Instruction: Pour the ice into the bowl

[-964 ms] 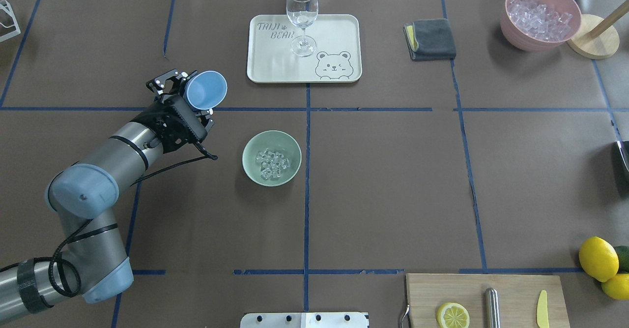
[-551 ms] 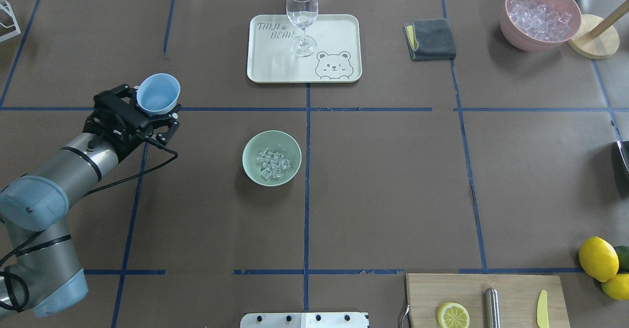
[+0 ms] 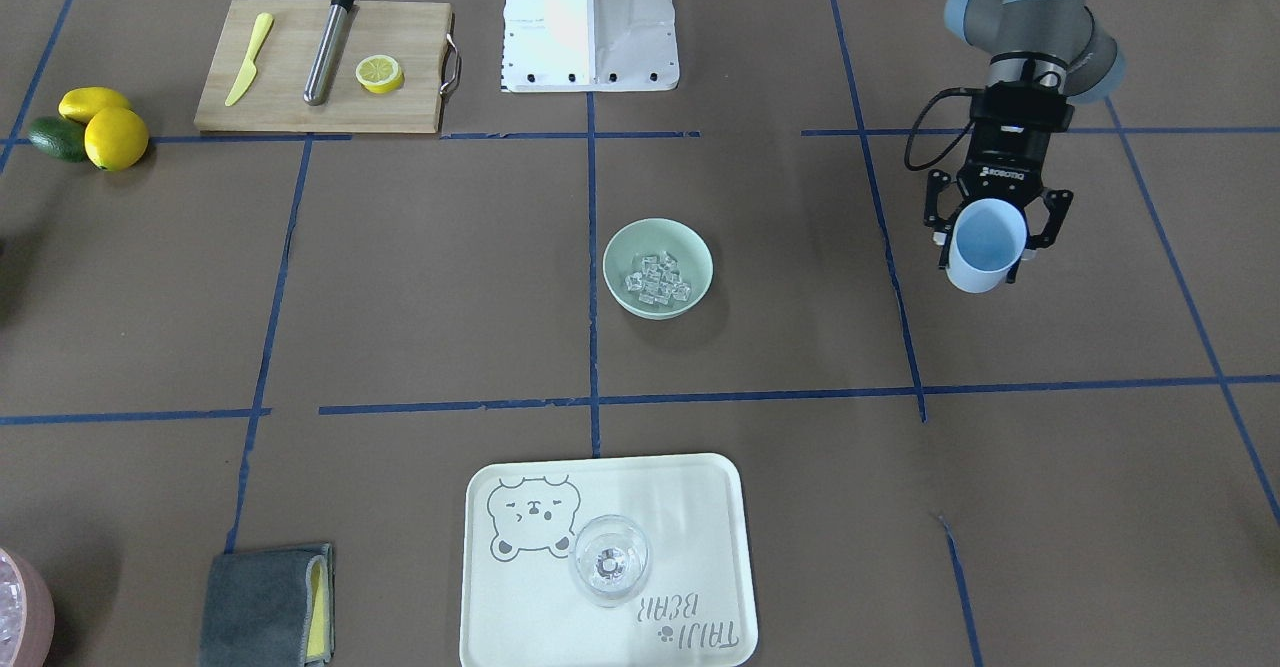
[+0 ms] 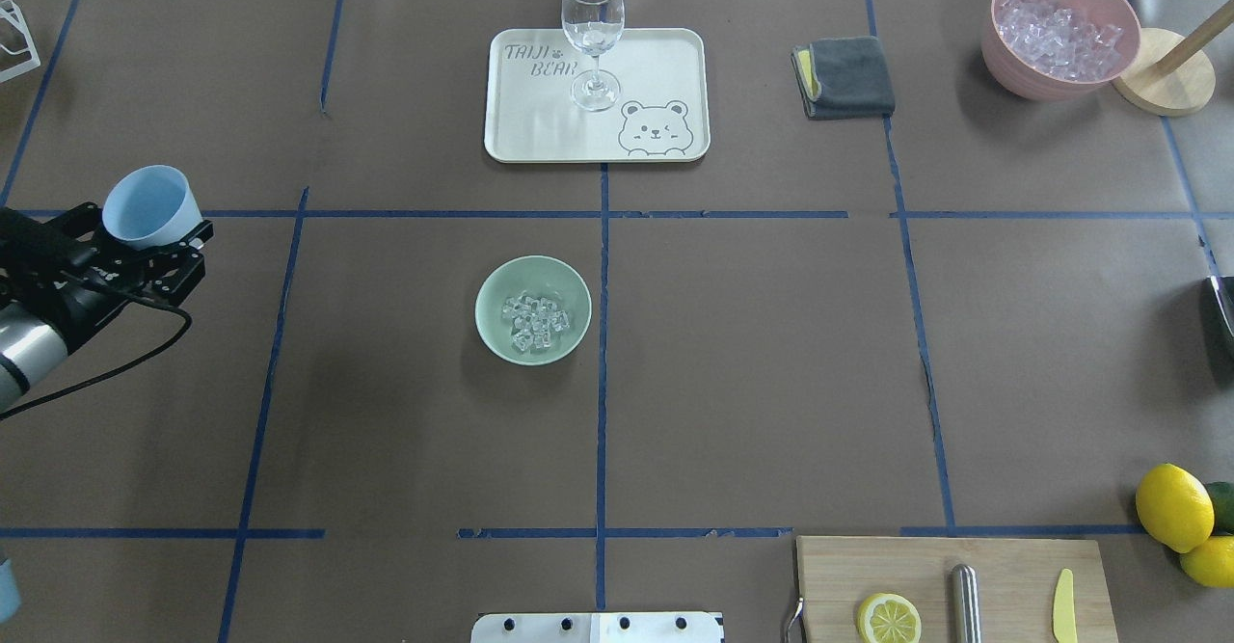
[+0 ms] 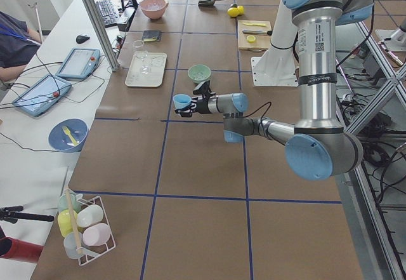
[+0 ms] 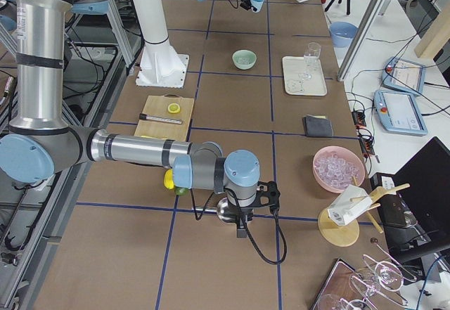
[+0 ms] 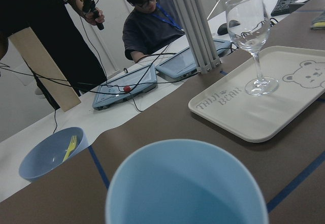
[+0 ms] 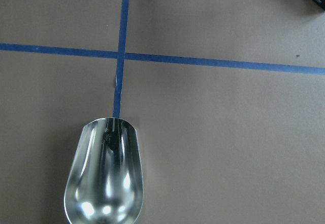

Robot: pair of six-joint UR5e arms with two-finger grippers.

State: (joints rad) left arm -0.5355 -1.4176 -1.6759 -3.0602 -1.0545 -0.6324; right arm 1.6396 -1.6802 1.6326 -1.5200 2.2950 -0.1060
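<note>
The mint-green bowl (image 4: 488, 288) stands near the table's middle with the ice (image 4: 534, 321), a small heap of clear cubes, lying inside it. In the front-facing view the bowl (image 3: 619, 255) and the ice (image 3: 657, 281) look the same. Far off at the table's left edge, my left gripper (image 4: 147, 227) is shut on a light blue cup (image 4: 149, 202) held upright and above the table. Its inside (image 7: 185, 188) looks empty. My right gripper (image 6: 242, 208) hangs low over the table by a metal scoop (image 8: 104, 178). It is open.
A cream tray (image 4: 656, 55) with a wine glass (image 4: 591, 31) sits behind the bowl. A grey cloth (image 4: 846, 76) and a pink bowl of ice-like pieces (image 4: 1059, 31) are at the back right. A cutting board (image 4: 1012, 566) with a lemon half and lemons (image 4: 1173, 506) lie front right.
My left arm has swung well to the left, away from the bowl, carrying the blue cup. The cup has turned from tilted on its side to upright.
</note>
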